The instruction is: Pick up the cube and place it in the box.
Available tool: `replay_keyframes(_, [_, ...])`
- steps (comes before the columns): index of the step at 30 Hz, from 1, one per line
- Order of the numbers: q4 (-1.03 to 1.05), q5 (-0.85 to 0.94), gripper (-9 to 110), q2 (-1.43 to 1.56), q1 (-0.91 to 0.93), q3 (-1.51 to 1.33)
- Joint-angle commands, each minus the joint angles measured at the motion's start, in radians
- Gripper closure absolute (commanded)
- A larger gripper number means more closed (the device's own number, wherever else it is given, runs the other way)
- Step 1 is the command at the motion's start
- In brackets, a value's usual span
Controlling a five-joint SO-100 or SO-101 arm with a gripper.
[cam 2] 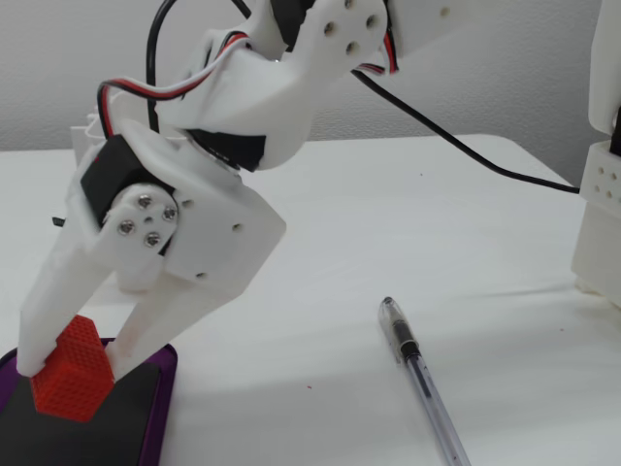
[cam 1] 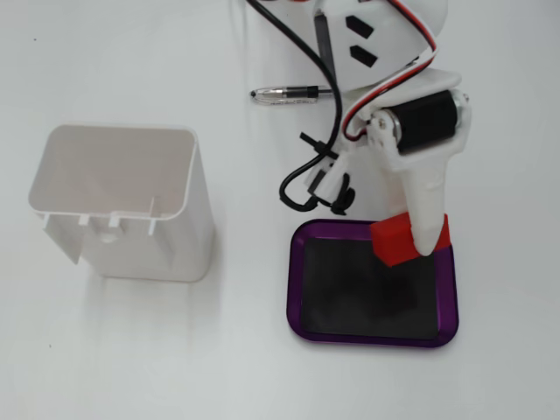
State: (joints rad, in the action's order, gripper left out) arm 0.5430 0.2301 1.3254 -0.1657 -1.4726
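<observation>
The red ribbed cube (cam 1: 394,241) is held between the two white fingers of my gripper (cam 1: 420,240) over the far right corner of the purple box (cam 1: 296,289). In a fixed view from the side, the gripper (cam 2: 76,367) is shut on the cube (cam 2: 70,381), one finger (cam 2: 41,325) on its left and one on its right. The cube hangs tilted just above the black floor of the box (cam 2: 161,403). I cannot tell whether its lower edge touches the floor.
A tall white plastic container (cam 1: 131,210) stands left of the box. A clear pen (cam 1: 284,94) lies on the table behind the arm and shows to the right of it in the side view (cam 2: 419,379). Black cables (cam 1: 304,179) hang near the box's far edge. A white structure (cam 2: 602,165) stands at the right.
</observation>
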Motion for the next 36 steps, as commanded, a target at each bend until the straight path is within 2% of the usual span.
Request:
replay_keyframes(1, [-0.005, 0.006, 101, 0.023, 0.003, 0.034])
replay_keyframes(7, [0.000, 0.005, 92, 0.028, 0.023, 0.021])
replay_keyframes(10, [0.066, 0.005, 87, 0.028, 0.032, 0.032])
replay_keyframes(18, [0.141, -0.005, 86, 0.158, 0.031, 0.029])
replay_keyframes(27, [0.482, -0.008, 86, 0.699, 0.029, 0.002])
replay_keyframes(32, [0.712, -0.006, 86, 1.060, 0.029, -0.219])
replay_keyframes(36, [0.746, -0.005, 86, 1.356, 0.035, -0.543])
